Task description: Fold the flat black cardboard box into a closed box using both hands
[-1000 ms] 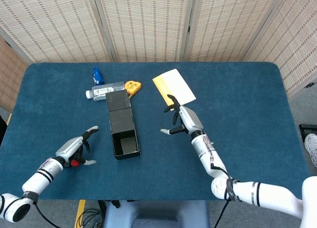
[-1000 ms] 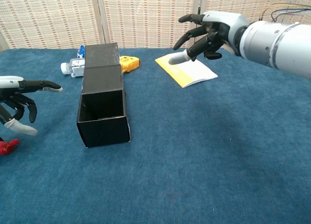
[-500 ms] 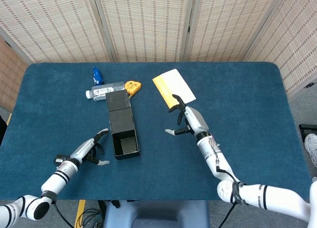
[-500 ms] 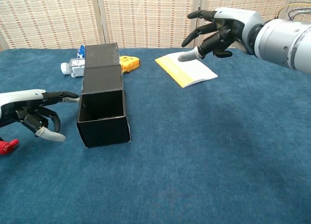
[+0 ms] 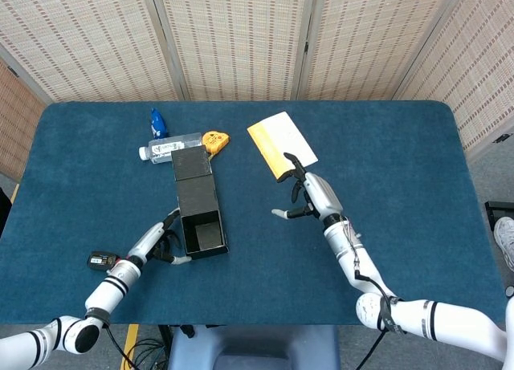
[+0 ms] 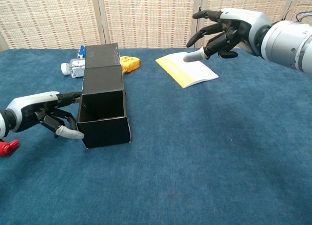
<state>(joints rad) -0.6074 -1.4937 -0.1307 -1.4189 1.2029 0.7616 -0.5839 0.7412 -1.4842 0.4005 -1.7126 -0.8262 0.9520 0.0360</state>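
**Left hand reaches the half-formed box**

Woven cane screens back a table covered in dark blue cloth [image 5: 401, 225]. Near the middle of that cloth, slightly toward 9 o'clock, lies the black cardboard box [image 5: 198, 211], already raised from flat into an upright, open-topped box. Its top gapes open and shows the hollow inside; its far end, toward 12 o'clock, carries a flap [image 5: 191, 162] that lies extended and not tucked in.

At 12 o'clock from the box, touching or just beside the flap, lie a clear plastic bottle with a white cap [image 5: 165, 141] and a small yellow object [image 5: 214, 140]. A yellow-and-white booklet [image 5: 281, 144] lies toward 1 o'clock, well apart from the box.

The robot's left hand [image 6: 51, 116] sits at 9 o'clock of the open box, fingers spread, fingertips [image 6: 73, 95] at or against the side wall of the box. It grips nothing. The right hand [image 6: 222, 32] hovers above the cloth near the booklet, fingers apart and loosely curved, holding nothing, well apart from the box.

Judging from this, the shaping of the body is done. What remains is the open top: the far flap needs folding over to close it, and the right hand must come over to steady the box.
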